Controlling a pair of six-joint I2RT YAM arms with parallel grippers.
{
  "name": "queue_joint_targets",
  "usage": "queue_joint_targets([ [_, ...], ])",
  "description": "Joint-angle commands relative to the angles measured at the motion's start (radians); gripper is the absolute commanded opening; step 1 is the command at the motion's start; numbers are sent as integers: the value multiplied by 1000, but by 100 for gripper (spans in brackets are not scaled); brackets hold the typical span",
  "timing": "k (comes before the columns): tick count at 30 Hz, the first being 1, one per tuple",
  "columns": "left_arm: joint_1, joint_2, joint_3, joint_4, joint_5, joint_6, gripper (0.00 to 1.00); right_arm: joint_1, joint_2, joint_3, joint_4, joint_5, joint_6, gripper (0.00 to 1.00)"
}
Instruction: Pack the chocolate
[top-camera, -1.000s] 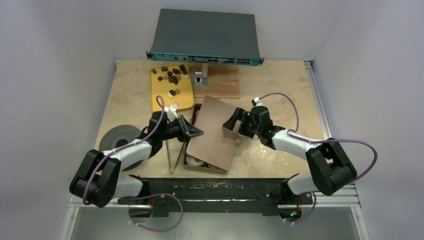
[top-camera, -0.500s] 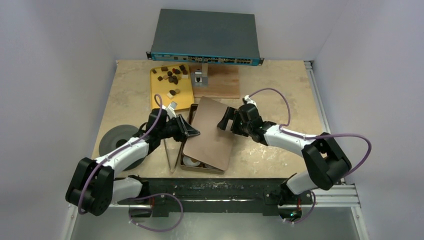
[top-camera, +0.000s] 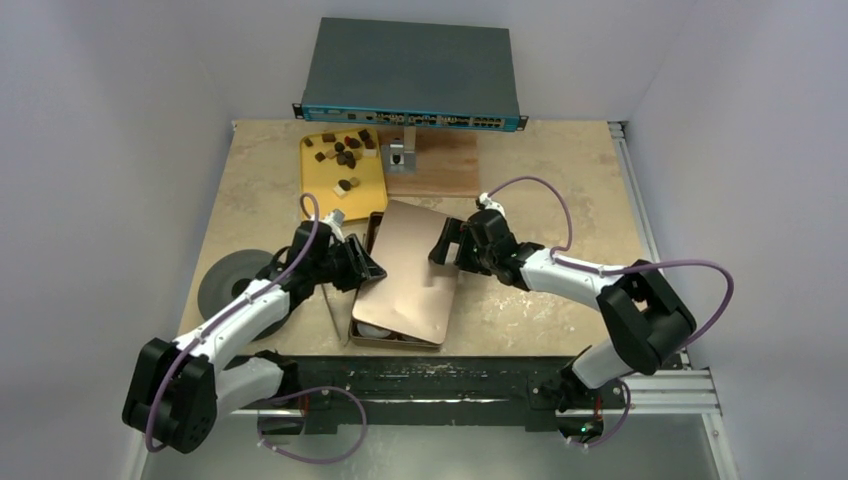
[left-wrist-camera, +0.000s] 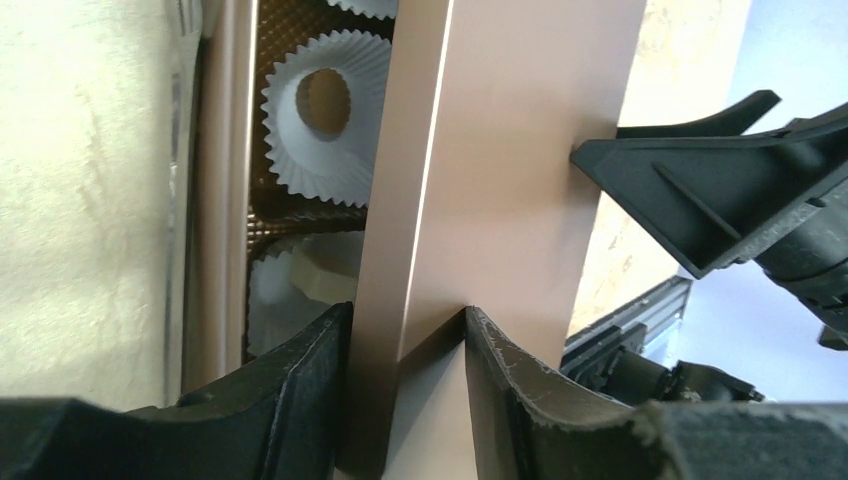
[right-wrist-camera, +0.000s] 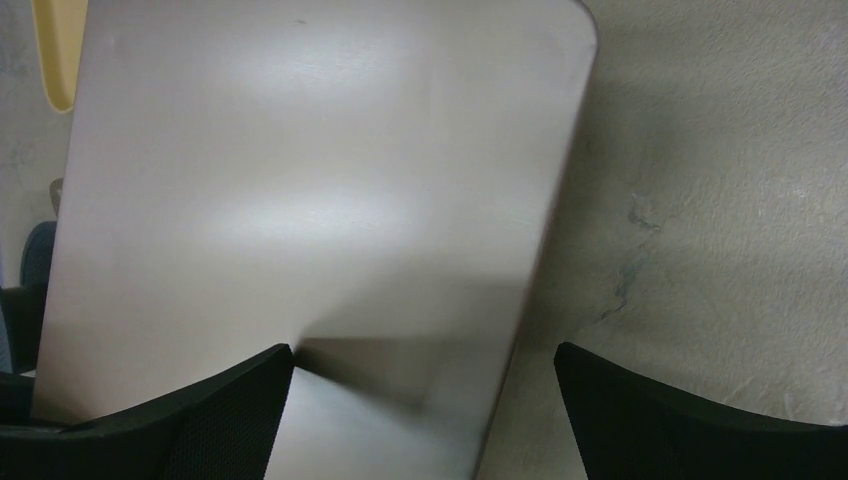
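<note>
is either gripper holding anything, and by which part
Neither; the left gripper is opening around the flat brown lid's left long edge; the right gripper is open, astride the opposite edge.

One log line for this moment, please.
left fingers: opening around lid edge | right fingers: open | lid: askew over box | chocolate: on yellow tray

Both arms reach inward toward each other, elbows bent outward. The left gripper (top-camera: 368, 268) points right, its fingers (left-wrist-camera: 300, 375) opening around the left edge of the lid (top-camera: 410, 272). The right gripper (top-camera: 443, 243) points left with jaws spread wide, one finger over the lid's top.
</note>
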Motion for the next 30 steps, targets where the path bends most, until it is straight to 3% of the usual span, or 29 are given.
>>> queue_joint_targets([
  [1,7,-35,26,-120,-97,57,44,11,12,37,-22,34,-16,98],
  [9,7,-93,39,-201,-161,93,50,25,26,54,-28,38,-19,98],
  [18,7,-123,66,-245,-248,99,50,38,31,75,-45,40,-33,97],
  [26,9,-107,117,-271,-326,101,54,54,41,112,-85,58,-59,98],
  [30,15,-22,167,-238,-325,92,55,63,62,133,-102,64,-69,97],
])
